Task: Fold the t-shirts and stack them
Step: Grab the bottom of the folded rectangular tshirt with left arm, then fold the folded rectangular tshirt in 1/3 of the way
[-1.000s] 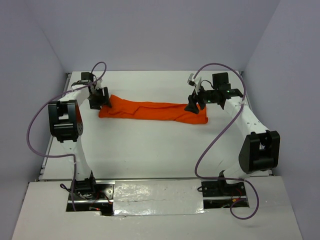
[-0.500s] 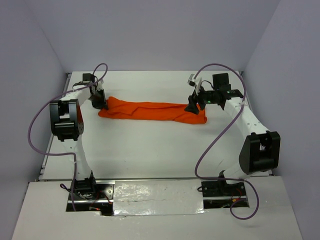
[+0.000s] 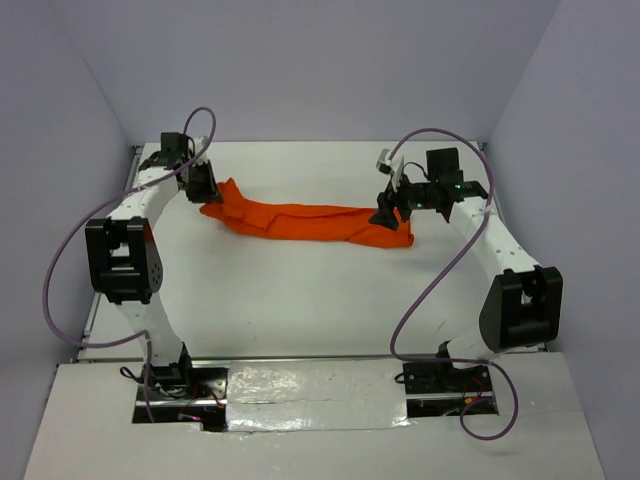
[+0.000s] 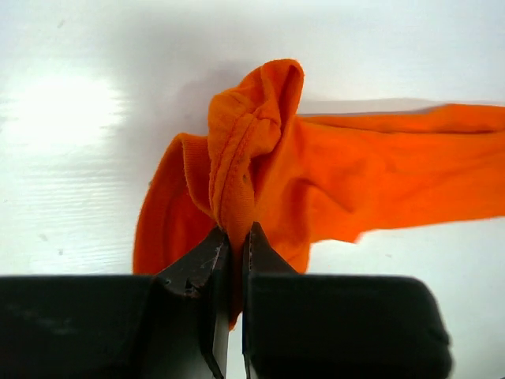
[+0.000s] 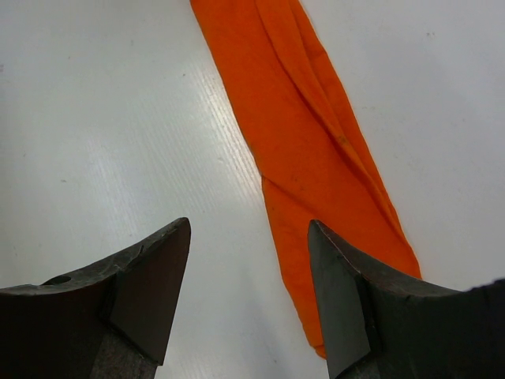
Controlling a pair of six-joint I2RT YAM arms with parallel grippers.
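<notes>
Orange, plain soft-fabric short-sleeved t-shirt (image 3: 310, 220): its 9 o'clock end has just lifted, pinched tight by the left fingers (image 4: 197, 267); the right fingers (image 5: 150, 276) hover spread, so folding seems underway.

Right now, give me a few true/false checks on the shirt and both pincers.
1. The left pincer is shut on the shirt. True.
2. The right pincer is clamped on the shirt. False: its fingers stand wide apart, with nothing gripped.
3. The shirt lies as a long bunched strip across the table. True.
4. Two shirts are stacked on the table. False: only one shirt is there, folded lengthwise.
5. The shirt has a printed logo. False: it is plain orange.
</notes>
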